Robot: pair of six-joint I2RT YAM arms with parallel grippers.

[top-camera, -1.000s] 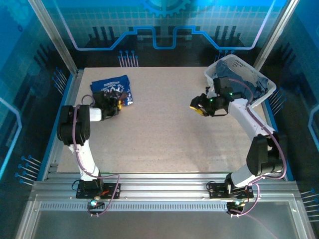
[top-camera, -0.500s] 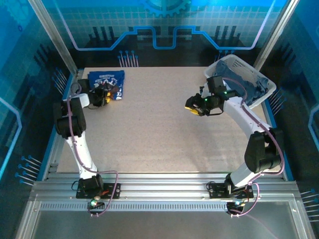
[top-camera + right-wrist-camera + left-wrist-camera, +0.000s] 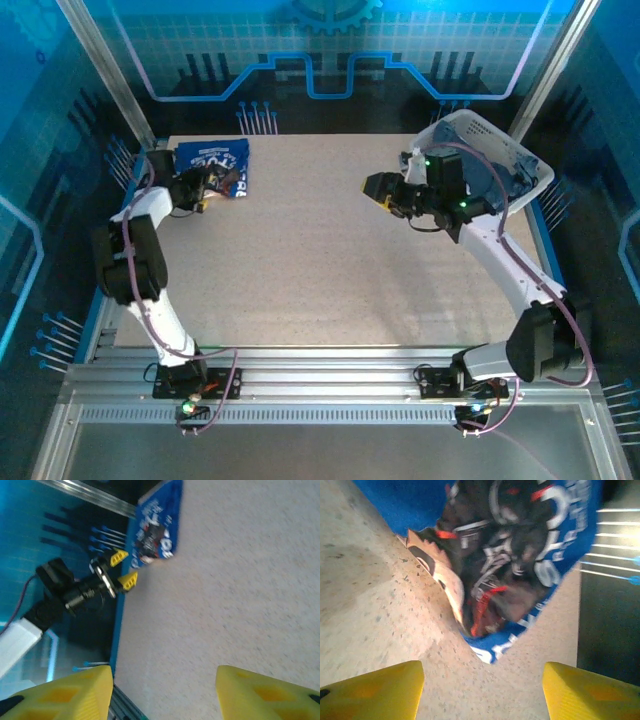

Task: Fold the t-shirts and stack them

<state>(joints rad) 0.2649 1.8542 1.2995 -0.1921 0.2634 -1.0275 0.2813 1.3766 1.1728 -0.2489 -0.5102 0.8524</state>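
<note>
The table [image 3: 330, 270] is the big thing in the top view, a speckled slab with loads of bare room through the middle. The white basket [image 3: 478, 124] sits at the upper right corner with what looks like grey-blue cloth [image 3: 512, 172] inside.

The folded blue shirt [image 3: 214, 160] is parked in the upper left corner, print up and tight to the table's back and left edges. It's soft, light, floppy stuff, so I reckon pinching a folded edge through all the layers beats grabbing one loose flap.

My left gripper [image 3: 207, 192] hovers just beside the shirt's lower edge, jaws wide with nothing in them. My right gripper [image 3: 376, 190] hangs over the upper middle, left of the basket, also spread wide and empty. There's not much margin around that shirt, so pulling it toward the middle looks safest.
</note>
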